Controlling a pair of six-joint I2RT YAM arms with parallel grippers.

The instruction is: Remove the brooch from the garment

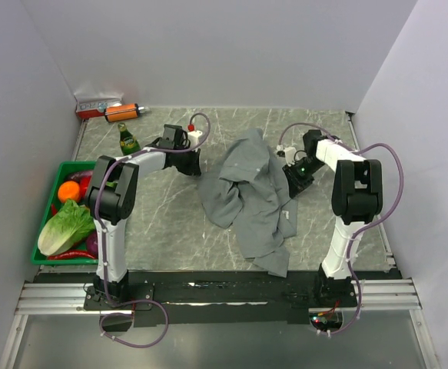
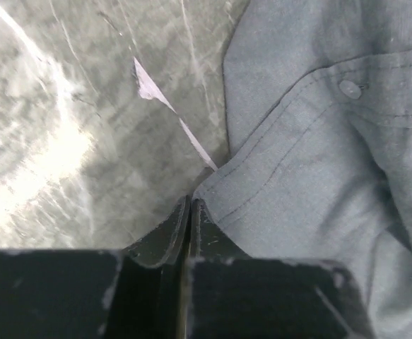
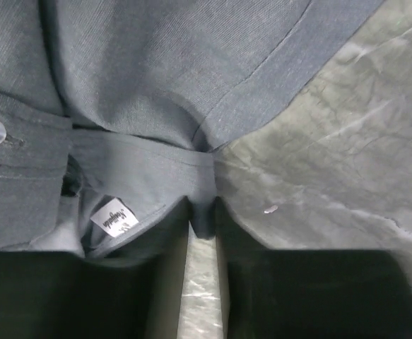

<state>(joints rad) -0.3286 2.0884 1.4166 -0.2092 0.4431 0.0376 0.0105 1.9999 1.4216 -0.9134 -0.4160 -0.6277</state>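
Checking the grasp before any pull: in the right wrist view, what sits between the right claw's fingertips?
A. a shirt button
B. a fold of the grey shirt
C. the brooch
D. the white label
B: a fold of the grey garment is pinched between the fingertips of the right claw, while the white label lies off to one side, not between them.
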